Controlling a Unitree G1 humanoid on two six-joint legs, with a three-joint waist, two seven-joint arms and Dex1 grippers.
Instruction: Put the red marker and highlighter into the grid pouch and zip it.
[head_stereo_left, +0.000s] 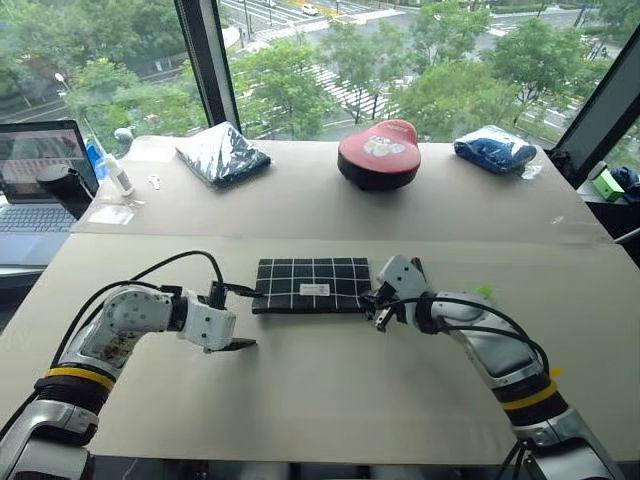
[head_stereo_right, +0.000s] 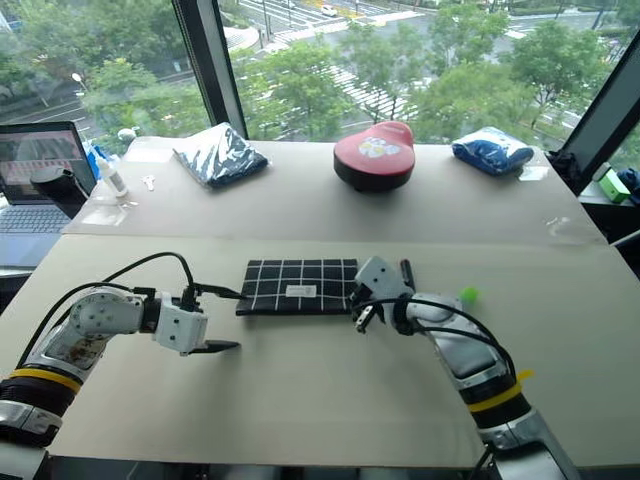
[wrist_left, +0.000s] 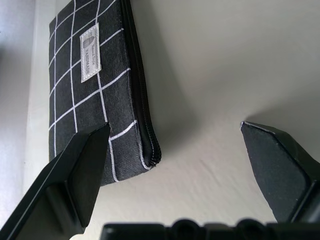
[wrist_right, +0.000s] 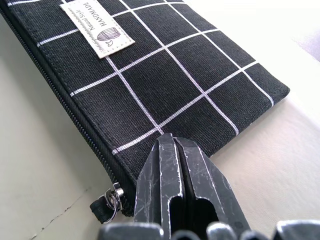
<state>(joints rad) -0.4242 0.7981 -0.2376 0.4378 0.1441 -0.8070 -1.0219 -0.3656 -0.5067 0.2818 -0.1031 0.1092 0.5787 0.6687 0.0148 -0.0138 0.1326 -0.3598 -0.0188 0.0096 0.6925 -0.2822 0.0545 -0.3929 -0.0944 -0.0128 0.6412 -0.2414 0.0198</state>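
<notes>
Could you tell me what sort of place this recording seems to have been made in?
Probably an upper-floor office or lab: a pale worktable stands against tall windows overlooking treetops and a street, and an open laptop sits at the table's far left edge.

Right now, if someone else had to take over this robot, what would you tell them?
Left tool: open, empty, at the grid pouch's left end.
Right tool: shut on nothing, tip at the pouch's right corner, beside the zipper pull.
Pouch: flat mid-table, zip looks closed.
Highlighter: on the table behind the right arm. A slim dark stick by that wrist is probably the red marker.
Done: nothing packed.
Left: open the zip, put both pens in, zip it.
</notes>
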